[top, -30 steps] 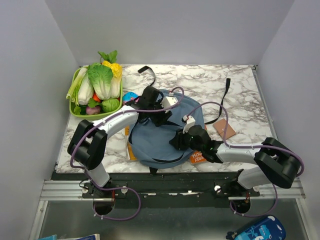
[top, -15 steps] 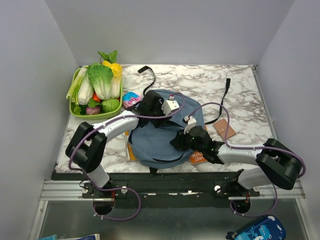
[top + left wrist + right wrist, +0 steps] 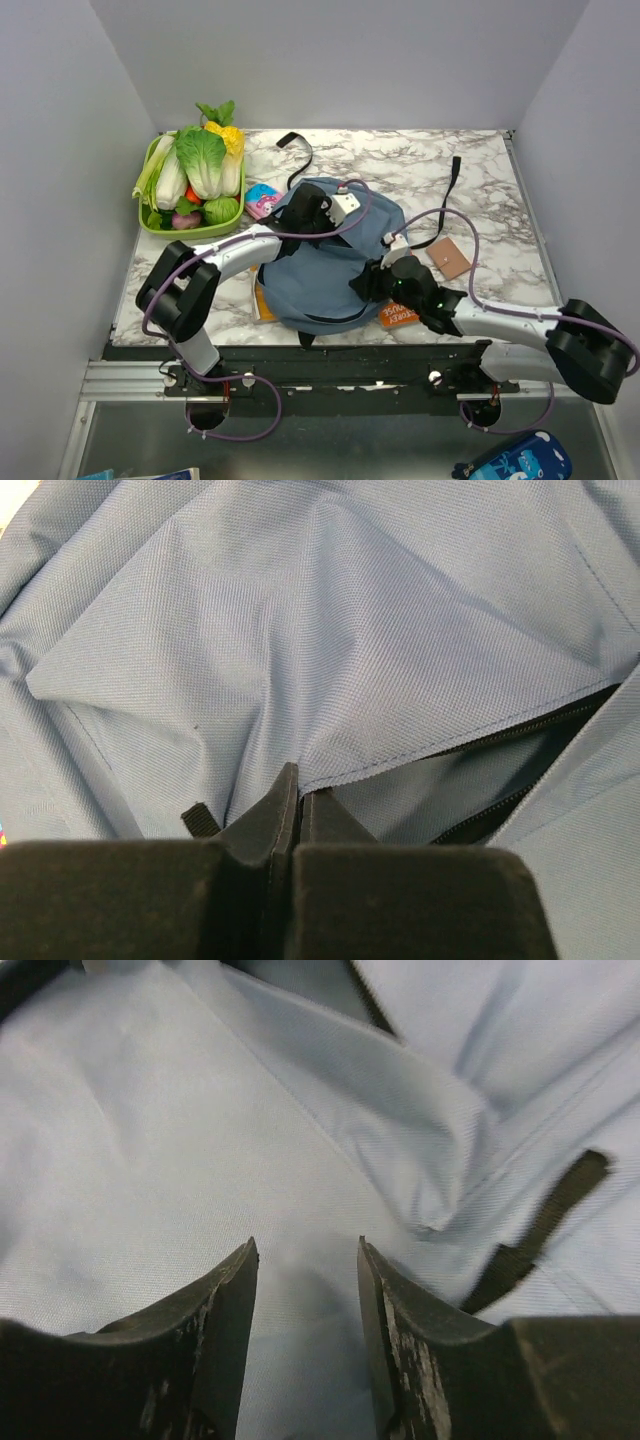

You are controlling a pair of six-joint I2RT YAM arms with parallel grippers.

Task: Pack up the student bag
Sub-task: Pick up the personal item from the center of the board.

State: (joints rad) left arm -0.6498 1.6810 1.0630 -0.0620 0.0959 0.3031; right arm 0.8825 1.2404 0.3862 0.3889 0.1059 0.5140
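Note:
The student bag [image 3: 318,272], dusty-blue and rounded, lies at the table's near middle. Its black straps [image 3: 300,152] trail toward the back. My left gripper [image 3: 316,232] sits on the bag's upper part. Up close, the left gripper [image 3: 299,786] is shut on the fabric edge of the bag [image 3: 330,630], beside the open zipper [image 3: 520,730]. My right gripper [image 3: 366,284] rests at the bag's right side. The right gripper [image 3: 305,1250] stands open just over smooth bag [image 3: 140,1160] cloth, with nothing between its fingers.
An orange book [image 3: 398,316] pokes out under the bag's right edge, and a yellow book edge [image 3: 258,300] on its left. A small brown card [image 3: 447,257] lies to the right. A pink pouch [image 3: 262,200] and a green basket [image 3: 150,218] of vegetables sit at back left.
My left gripper has shut on the bag's fabric edge after standing open. The right arm has shifted to the right and nearer, its jaws a little wider.

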